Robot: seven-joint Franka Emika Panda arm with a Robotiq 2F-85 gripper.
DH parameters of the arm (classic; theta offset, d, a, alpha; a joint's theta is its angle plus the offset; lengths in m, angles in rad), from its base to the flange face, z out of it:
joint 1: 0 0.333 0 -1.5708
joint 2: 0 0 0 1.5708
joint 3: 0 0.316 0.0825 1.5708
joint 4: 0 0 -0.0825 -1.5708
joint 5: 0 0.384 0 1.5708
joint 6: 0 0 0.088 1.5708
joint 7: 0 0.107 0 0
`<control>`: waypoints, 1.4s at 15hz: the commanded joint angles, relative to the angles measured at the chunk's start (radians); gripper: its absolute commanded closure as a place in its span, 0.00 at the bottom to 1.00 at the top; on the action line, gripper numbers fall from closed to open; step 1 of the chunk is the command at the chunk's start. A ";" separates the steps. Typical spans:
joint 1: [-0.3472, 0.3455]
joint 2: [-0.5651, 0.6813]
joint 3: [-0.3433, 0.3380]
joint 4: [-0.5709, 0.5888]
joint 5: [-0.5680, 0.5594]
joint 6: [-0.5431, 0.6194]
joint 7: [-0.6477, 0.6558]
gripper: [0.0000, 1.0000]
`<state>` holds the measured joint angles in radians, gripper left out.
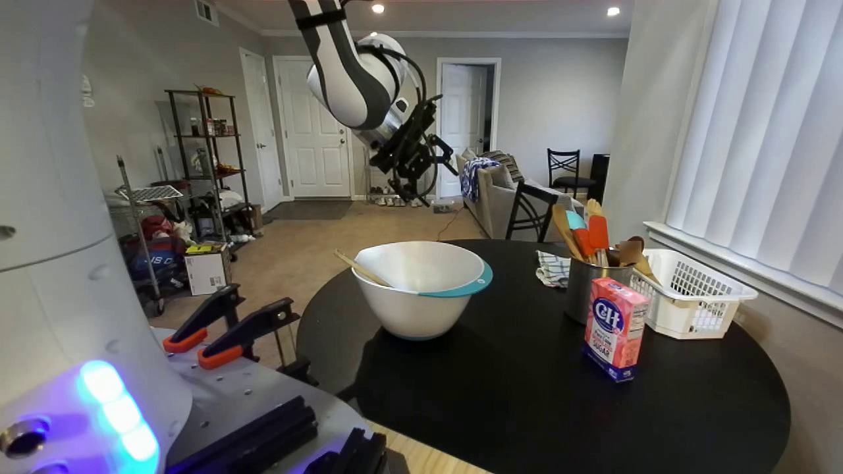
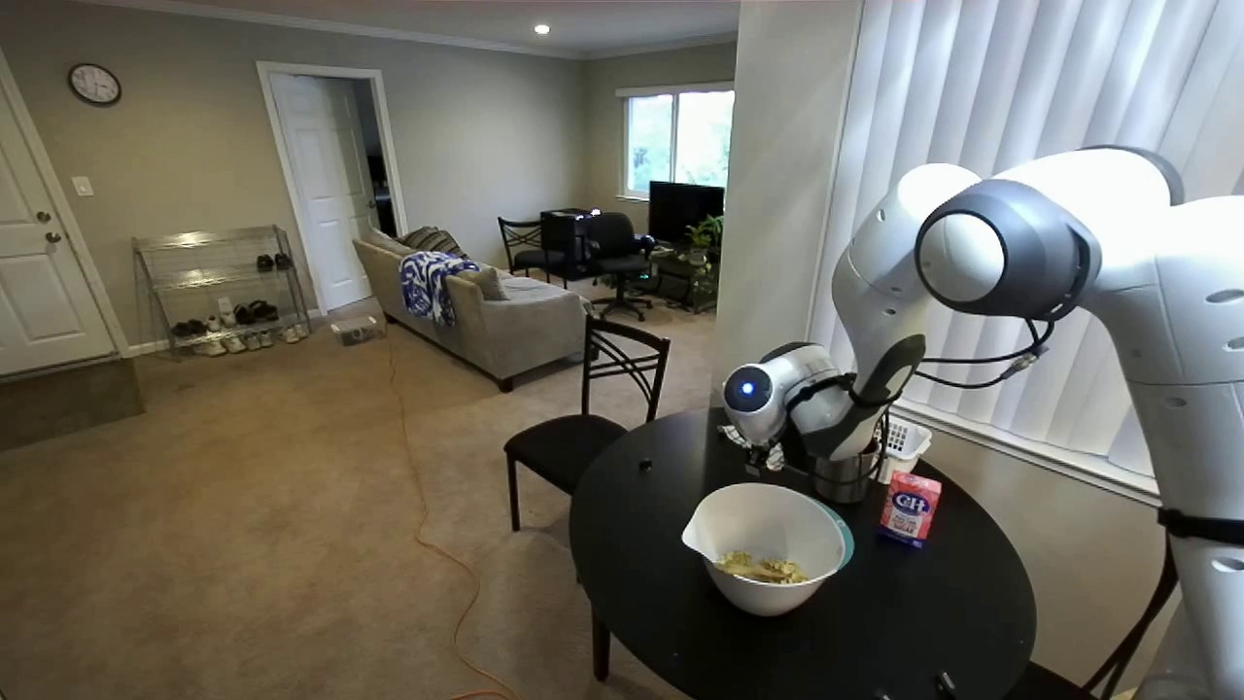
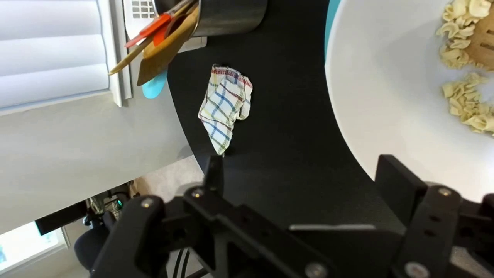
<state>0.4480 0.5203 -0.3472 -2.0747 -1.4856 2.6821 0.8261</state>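
My gripper [image 3: 305, 179] stands open above the black table, with nothing between its fingers; in an exterior view the gripper [image 1: 440, 184] hangs in the air, higher than the bowl. A white bowl with a teal rim part [image 3: 359, 69] lies below the right finger in the wrist view. Pale pasta pieces [image 3: 465, 102] and a slotted wooden utensil [image 3: 480, 44] are in it; the handle [image 1: 361, 267] leans over the rim. A checked cloth [image 3: 224, 104] lies flat on the table, beyond the left fingertip. In an exterior view, the arm hides much of the gripper.
A metal pot of utensils [image 1: 579, 296], a pink sugar box [image 1: 616, 322] and a white basket [image 1: 705, 316] share the table [image 1: 500, 408] by the blinds. A black chair [image 2: 569, 447] stands beside it. Orange-tipped clamps [image 1: 220, 355] grip the robot's base plate.
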 commanded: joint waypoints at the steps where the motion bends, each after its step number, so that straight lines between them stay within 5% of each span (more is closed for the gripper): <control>1: 0.000 0.001 0.000 0.001 0.000 0.000 0.000 0.00; 8: 0.000 0.005 0.001 0.008 0.000 0.000 0.000 0.00; 13: 0.077 -0.135 -0.004 -0.119 -0.258 0.002 0.383 0.00; 19: 0.150 -0.283 0.012 -0.293 -0.135 -0.076 0.461 0.00; 20: -0.015 -0.308 0.195 -0.314 -0.122 -0.128 0.430 0.00; 21: -0.034 -0.310 0.226 -0.328 -0.091 -0.138 0.414 0.00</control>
<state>0.5572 0.2788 -0.2946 -2.3245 -1.6364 2.6098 1.2773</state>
